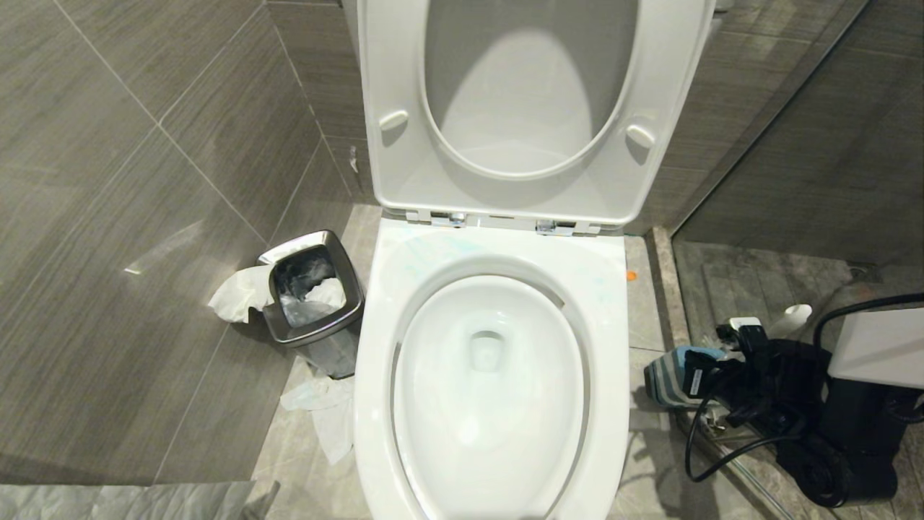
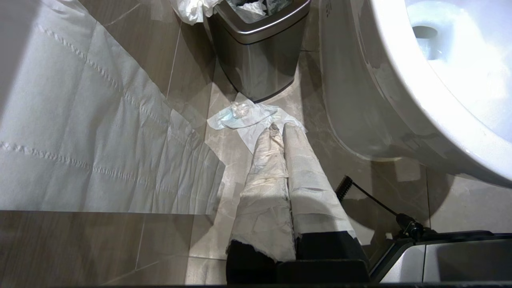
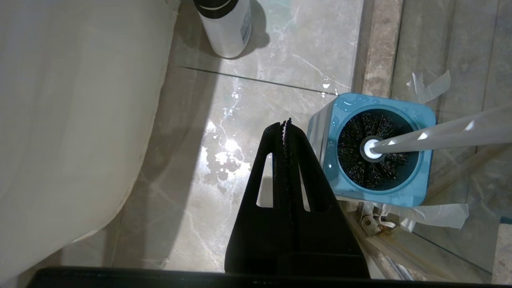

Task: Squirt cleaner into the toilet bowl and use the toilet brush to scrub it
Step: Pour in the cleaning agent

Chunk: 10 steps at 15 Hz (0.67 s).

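1. Left of the toilet bowl (image 1: 491,390), against the grey wall, stands a steel waste bin (image 1: 312,300) with crumpled tissue (image 1: 238,295) at its side and more paper on the floor before it.
2. Just left of the toilet bowl and low over the floor hangs the left gripper (image 2: 278,128); its paper-wrapped fingers are pressed together and hold nothing; it looks parked.
3. At the centre, the toilet bowl itself lies open, seat and lid (image 1: 530,108) raised against the wall; faint teal streaks of the cleaner (image 1: 433,253) show on the rear of the rim, which suggests the squirting is done, though I cannot tell how far.
4. Just right of the toilet bowl, low over wet floor, the right gripper (image 3: 286,124) has its black fingers clamped together, empty; a white bottle (image 3: 226,26) stands on the floor beyond it, close to the bowl's outer wall.
5. Further right of the toilet bowl, just beside those fingertips, sits the blue-topped holder (image 3: 374,148) with the toilet brush (image 3: 440,134) in it, black bristles down; its white handle slants up and away from the bowl, so the right arm is plainly the nearer one, and the fingers would need to part and shift right onto the handle.
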### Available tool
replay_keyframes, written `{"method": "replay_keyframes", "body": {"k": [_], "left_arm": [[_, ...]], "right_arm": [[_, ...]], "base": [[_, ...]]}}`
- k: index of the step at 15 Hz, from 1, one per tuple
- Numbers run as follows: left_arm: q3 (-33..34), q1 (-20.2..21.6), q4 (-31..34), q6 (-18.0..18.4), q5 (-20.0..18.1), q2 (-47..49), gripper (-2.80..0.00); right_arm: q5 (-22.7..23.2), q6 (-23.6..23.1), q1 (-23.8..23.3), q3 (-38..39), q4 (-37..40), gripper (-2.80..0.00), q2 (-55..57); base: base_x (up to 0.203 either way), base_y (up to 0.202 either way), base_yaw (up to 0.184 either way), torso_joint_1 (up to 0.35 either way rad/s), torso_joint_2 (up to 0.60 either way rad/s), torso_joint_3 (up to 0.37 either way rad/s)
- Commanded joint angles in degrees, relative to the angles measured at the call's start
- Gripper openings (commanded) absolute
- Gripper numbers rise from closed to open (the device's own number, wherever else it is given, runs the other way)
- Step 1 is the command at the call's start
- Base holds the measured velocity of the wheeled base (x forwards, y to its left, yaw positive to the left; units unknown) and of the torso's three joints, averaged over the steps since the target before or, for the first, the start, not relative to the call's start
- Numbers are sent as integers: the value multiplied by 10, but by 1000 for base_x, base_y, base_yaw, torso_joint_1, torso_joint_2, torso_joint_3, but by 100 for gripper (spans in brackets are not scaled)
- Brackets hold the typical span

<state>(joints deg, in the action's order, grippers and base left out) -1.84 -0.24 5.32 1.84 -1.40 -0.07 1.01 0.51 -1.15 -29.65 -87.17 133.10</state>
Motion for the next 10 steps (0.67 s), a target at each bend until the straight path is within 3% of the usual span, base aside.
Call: {"method": "replay_keyframes", "body": {"k": [1,10], "left_arm": [[0,0,0,0,0,1,-280],[0,0,0,0,0,1,-280]], "right_arm": [[1,1,0,0,-5,-280,-8],[14,4,-2,-1,-5,-280,-18]], "base": [[0,0,0,0,0,0],[0,0,0,0,0,0]]}}
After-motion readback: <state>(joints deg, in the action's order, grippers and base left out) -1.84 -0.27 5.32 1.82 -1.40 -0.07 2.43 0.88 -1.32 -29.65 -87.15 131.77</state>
